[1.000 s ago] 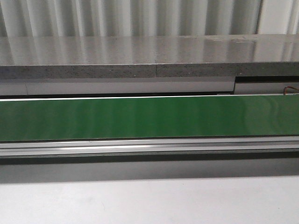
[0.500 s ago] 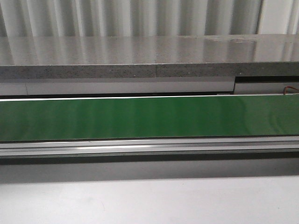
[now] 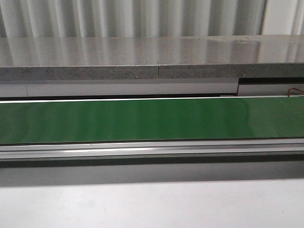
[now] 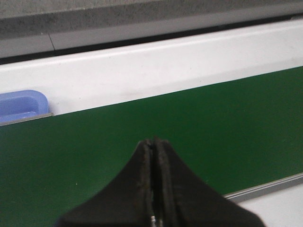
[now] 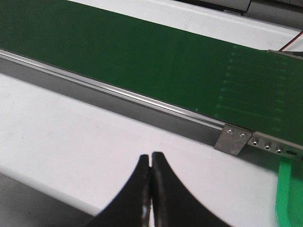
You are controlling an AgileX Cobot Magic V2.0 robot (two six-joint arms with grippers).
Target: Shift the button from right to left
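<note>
The button is out of view in every frame. My left gripper is shut with nothing between its black fingers, and it hangs over the green conveyor belt. My right gripper is also shut and empty, above the white table just in front of the belt's metal rail. Neither arm shows in the front view, where the green belt runs bare across the whole width.
A blue tray corner sits at the belt's far side in the left wrist view. A green plastic piece lies past a metal bracket on the rail. A grey stone shelf runs behind the belt.
</note>
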